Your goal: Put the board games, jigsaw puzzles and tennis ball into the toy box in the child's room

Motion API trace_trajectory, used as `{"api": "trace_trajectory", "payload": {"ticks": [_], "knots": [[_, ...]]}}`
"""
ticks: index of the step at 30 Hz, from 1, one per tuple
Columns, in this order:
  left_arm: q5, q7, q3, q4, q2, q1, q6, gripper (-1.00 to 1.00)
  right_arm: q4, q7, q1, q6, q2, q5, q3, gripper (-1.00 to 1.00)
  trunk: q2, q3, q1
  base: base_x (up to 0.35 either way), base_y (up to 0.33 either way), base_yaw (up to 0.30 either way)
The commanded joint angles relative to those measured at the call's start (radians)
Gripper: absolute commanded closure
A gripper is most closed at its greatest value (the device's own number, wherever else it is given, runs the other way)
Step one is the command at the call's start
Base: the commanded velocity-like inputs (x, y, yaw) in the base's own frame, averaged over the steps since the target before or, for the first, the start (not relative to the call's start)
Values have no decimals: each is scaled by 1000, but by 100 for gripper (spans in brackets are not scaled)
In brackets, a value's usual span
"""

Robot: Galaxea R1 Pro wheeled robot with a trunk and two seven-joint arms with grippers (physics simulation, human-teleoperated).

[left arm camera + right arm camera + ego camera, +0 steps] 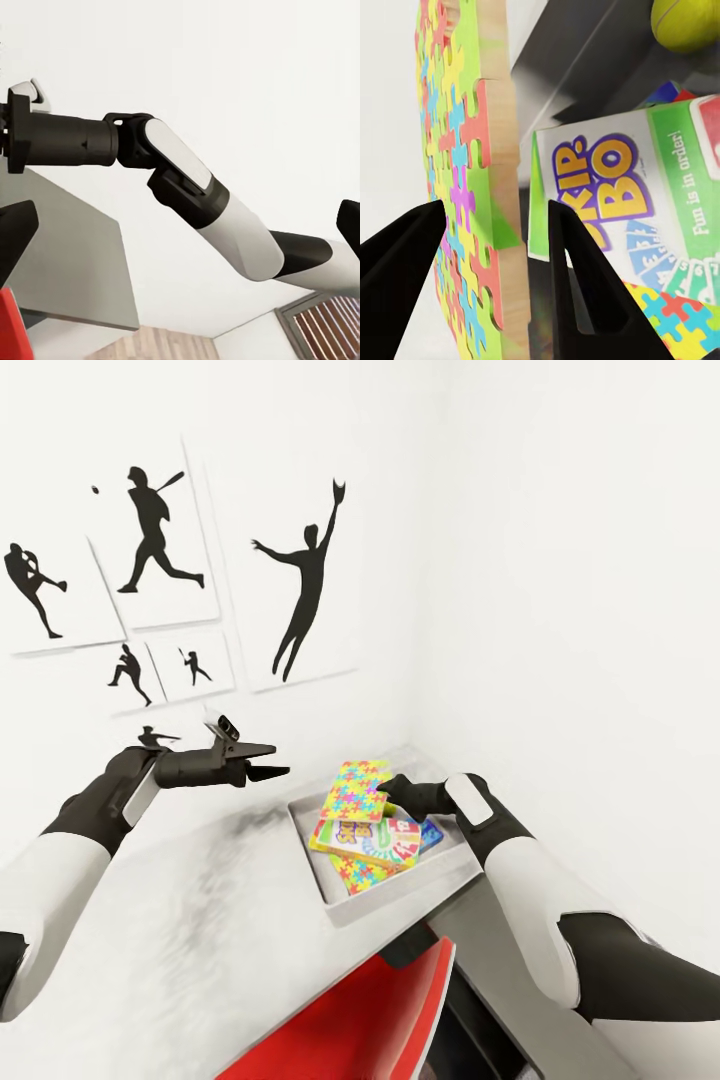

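- The toy box (335, 880) sits on the pale table (200, 920) in the corner of the white room; black sports pictures (150, 550) hang on the wall behind.
- Inside the box lie the yellow-white-green "SKIP BO" game (375, 843) on top, a jigsaw puzzle (362, 875) under its near edge, and a blue game (432, 832) peeking out at the right; the tennis ball (688, 22) rests deeper in the box.
- The right gripper (392, 792) hangs over the box; a second jigsaw puzzle (465, 180) stands between its fingers (585, 285) — whether they actually press on it I cannot tell.
- The left gripper (270, 760) hovers above the table left of the box, fingers spread, holding nothing.
- A red chair (370, 1020) stands tucked at the table's near edge.
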State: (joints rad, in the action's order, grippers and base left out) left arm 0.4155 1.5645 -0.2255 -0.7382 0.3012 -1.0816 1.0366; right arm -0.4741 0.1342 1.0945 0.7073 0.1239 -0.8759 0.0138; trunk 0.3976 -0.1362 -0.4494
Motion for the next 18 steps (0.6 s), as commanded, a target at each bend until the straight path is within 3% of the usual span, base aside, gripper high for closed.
{"api": "trace_trajectory", "payload": {"ticks": [1,18], "knots": [[0,6,-4,0,1,-1,11,-100,-1,10,1,3,0,-11,2,100,2,-4,-1,0,0,0],[0,6,-4,0,-1,-1,11,-100,-1,10,1,2,-3,-10,2,100,2,-32,-1,0,0,0]]}}
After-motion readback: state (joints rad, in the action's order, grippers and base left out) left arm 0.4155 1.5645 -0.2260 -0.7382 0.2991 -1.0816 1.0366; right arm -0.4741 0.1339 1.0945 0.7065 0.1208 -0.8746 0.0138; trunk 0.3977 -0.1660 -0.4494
